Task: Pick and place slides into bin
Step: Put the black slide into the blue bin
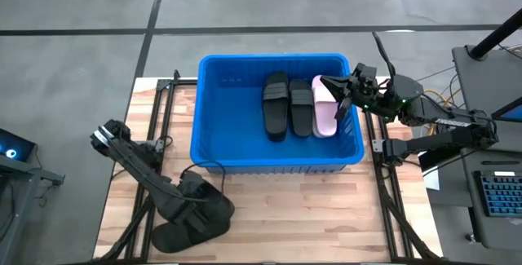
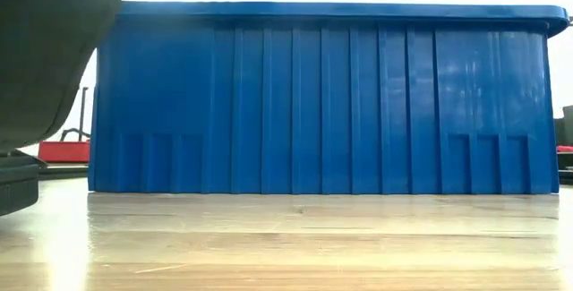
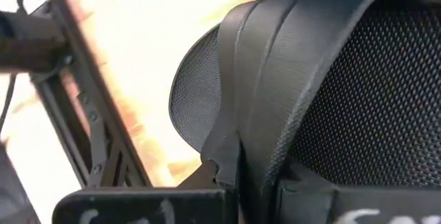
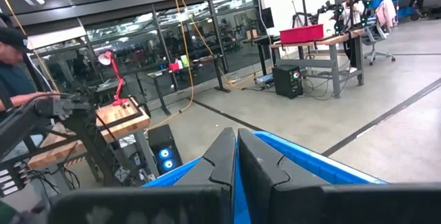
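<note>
Left gripper (image 1: 200,208) is clamped on a black slide (image 1: 186,224) at the near left of the wooden table (image 1: 310,216); its wrist view shows the fingers closed tight against the slide's wide ribbed strap (image 3: 275,93), with mesh lining on either side. Right gripper (image 1: 342,94) hangs over the far right corner of the blue bin (image 1: 214,147), its fingers (image 4: 220,162) pressed together on nothing.

That table is pale planks with dark rails along its left and right sides. Grey concrete floor lies beyond, and the right wrist view looks into a workshop with benches, a red lamp and a person at the edge.

Taking up the table's far middle, the bin leaves an open strip of wood along the near edge. Inside, toward its right half, two black slides (image 1: 276,106) (image 1: 301,108) and one pink slide (image 1: 325,108) lie side by side, long axes running near to far.
</note>
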